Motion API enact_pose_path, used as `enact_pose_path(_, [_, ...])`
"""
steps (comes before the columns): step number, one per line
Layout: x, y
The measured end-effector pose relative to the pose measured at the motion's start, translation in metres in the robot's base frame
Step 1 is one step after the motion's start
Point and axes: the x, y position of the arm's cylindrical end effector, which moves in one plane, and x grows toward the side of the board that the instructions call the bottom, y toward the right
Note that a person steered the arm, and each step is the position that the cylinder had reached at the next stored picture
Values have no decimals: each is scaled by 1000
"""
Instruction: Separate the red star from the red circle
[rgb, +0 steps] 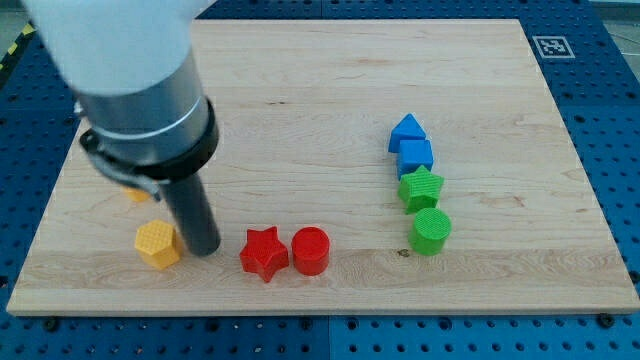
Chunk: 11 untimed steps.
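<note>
The red star (263, 253) lies near the view's bottom, just left of the red circle (311, 250); the two touch or nearly touch. My tip (203, 247) is at the end of the dark rod, left of the red star with a small gap between them. It stands right beside the yellow hexagon (157, 243), on that block's right side.
A second yellow block (139, 194) is mostly hidden behind the arm. At the view's right a column runs downward: blue triangle (406, 130), blue cube (416, 156), green star (421, 188), green circle (431, 231). The wooden board's bottom edge (320, 312) is close below the red blocks.
</note>
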Motion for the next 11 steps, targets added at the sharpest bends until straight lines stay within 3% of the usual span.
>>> enact_pose_path(1, [17,3])
enact_pose_path(4, [47,98])
enact_pose_path(8, [11,52])
enact_pose_path(11, [-81,11])
